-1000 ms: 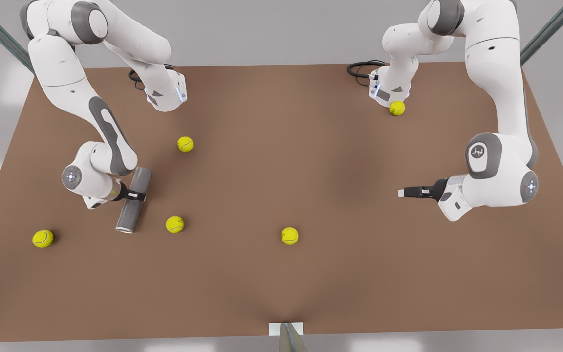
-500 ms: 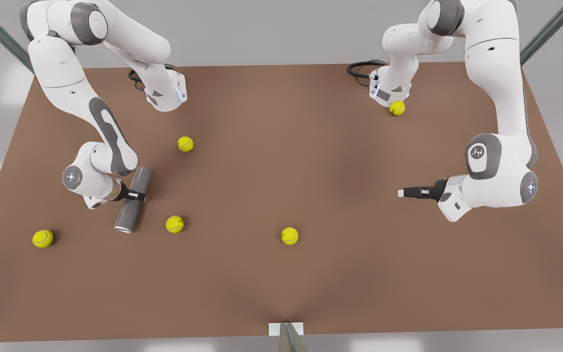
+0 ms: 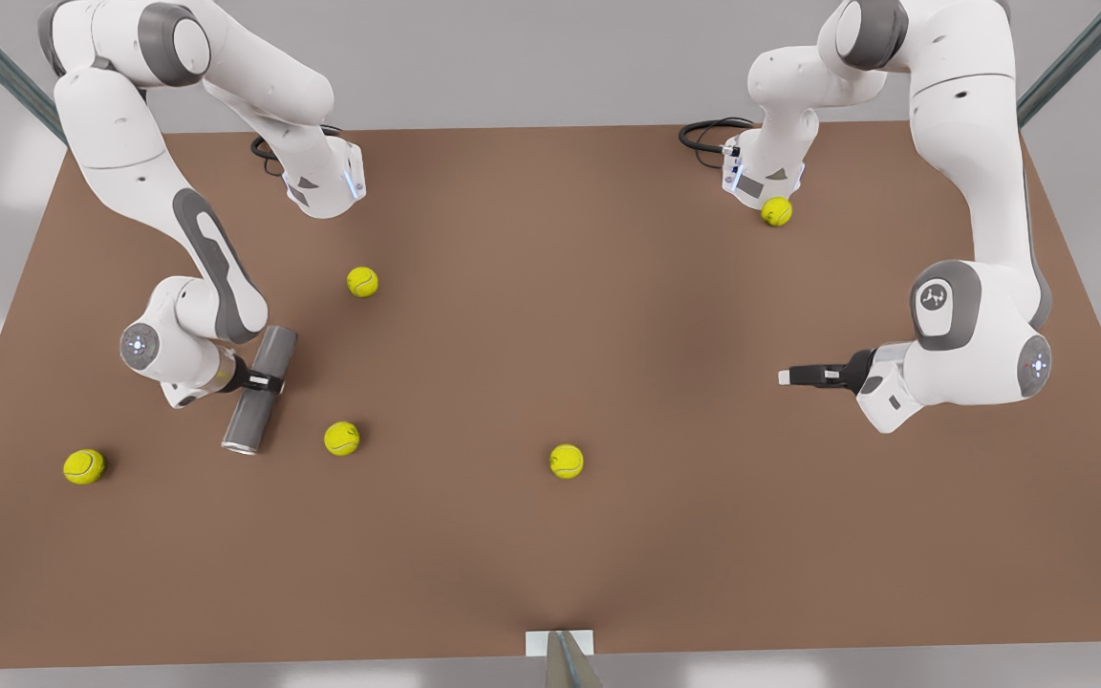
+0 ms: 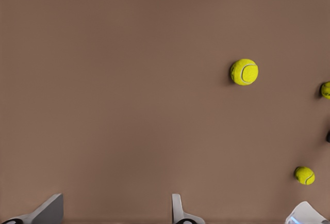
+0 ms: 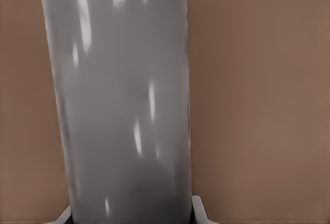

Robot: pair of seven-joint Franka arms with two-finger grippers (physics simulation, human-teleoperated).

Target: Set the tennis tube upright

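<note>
Right gripper (image 3: pixel 267 383), lower left of front view, pinches tube (image 3: pixel 259 390) mid-body; next: tilt upright. Left gripper (image 3: pixel 796 376) waits, spread.

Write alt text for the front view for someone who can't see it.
On the front view's left, the right gripper clamps the grey tennis tube, lying tilted on the brown table. The left gripper waits open on the front view's right, and five yellow-green tennis balls lie scattered around.

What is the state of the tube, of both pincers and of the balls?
Tennis tube: lying tilted, not upright, gripped mid-length.
Right pincer: shut on the tube, at the front view's left.
Left pincer: open, waiting above the table.
Tennis balls: loose on the table.
</note>
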